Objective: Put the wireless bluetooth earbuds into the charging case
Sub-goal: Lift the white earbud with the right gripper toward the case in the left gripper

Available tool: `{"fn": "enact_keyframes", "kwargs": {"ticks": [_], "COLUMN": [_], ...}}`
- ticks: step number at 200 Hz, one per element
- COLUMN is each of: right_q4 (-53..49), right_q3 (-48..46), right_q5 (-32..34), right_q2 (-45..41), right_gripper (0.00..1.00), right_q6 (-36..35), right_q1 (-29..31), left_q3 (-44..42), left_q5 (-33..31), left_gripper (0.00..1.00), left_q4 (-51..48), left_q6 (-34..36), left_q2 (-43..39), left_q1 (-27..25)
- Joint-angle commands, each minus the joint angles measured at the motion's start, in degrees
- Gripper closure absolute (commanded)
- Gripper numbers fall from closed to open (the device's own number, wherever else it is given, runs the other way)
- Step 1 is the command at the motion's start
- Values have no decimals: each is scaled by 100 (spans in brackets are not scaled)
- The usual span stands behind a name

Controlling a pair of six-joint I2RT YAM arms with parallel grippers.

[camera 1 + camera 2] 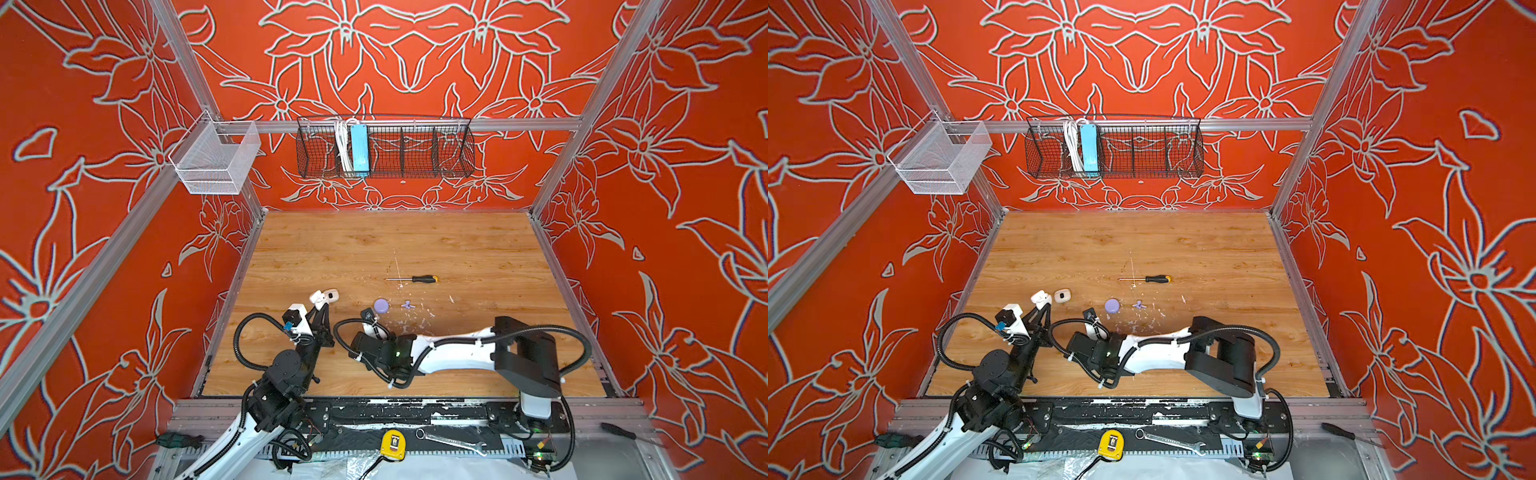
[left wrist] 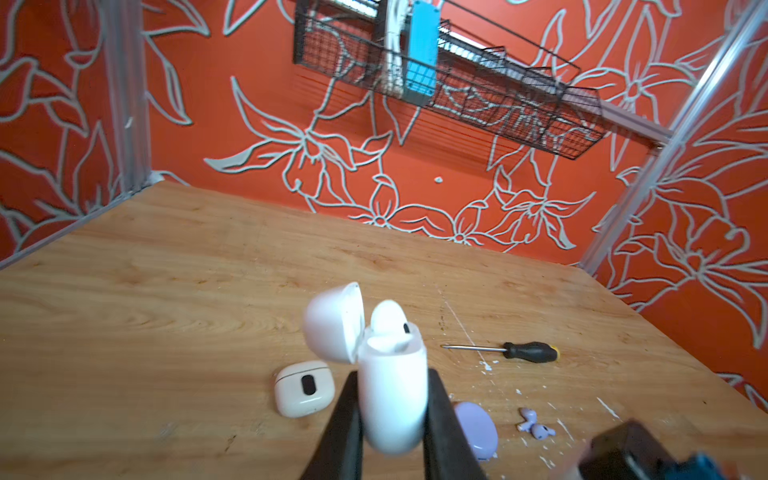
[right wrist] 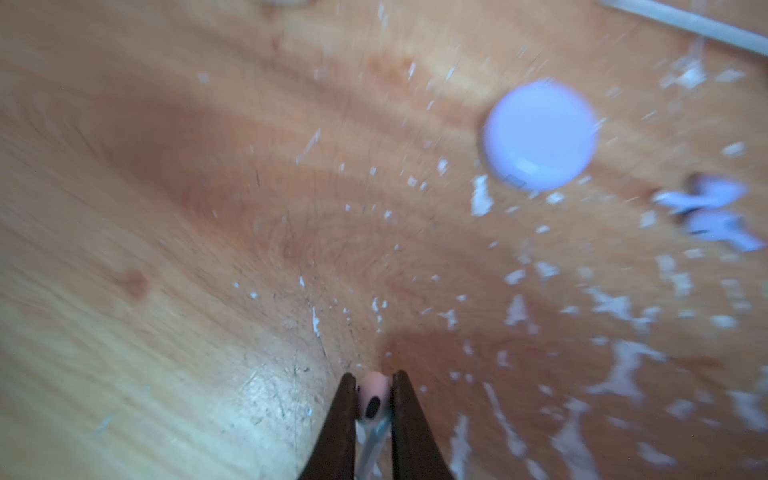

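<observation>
Both grippers loaded: case on the left, earbud on the right.

We note the left gripper clamped on the glossy white open-lidded plastic charging case, one tiny white stemmed earbud seated inside. The right gripper pinches a second white stemmed earbud at its bulb. In a top view the case lies between ten and eleven o'clock of it. We judge the bud featherlight, rigid and slippery, so we would pinch it gently at the bulb.

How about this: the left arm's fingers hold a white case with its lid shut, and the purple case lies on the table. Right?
Not quite. The white case between the left fingers has its lid open, one earbud inside; the left wrist view shows it. The purple case does lie on the table.
</observation>
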Motion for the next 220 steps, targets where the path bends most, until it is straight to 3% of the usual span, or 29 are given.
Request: {"fn": "enact_keyframes", "kwargs": {"ticks": [1,32,46,72,102,132,184,220], "right_q4": [14,396,1145,2904,4449,5490,6414,6827], "right_q3": [-24,-96,-234,-474,-518,-486,-812,-1337], "right_q5": [873,2108,2627,2976,2808,2427,2295,1803], "right_q2": [-830,-1801,-2151,-2431,-2274,-1951,-1806,-2012], "right_gripper": [88,89,91,93,94,93,94,93], "right_q6": [-340,-1184,-1932,-3395,-4593,-5240,-5595,-5640], "right_q1": [86,506,779,1166,1369,1421,1342,1285], "left_q3": [-173,-382,-439,-450,-453,-459,-446,-421], "left_q5": [1115,2227,2631,3191,3642,3995,4094,3980], "left_gripper": [100,100,100,100,100,100,100,100], "left_q4": [910,1535,1656,1807,1903,2010,2122,2211], "left_q6": [589,1057,1237,1449,1610,1750,1774,1594], "left_q2": [-68,-73,-73,-62,-73,-73,-73,-73], "left_q1": [21,22,21,21,21,12,-40,-66]}}
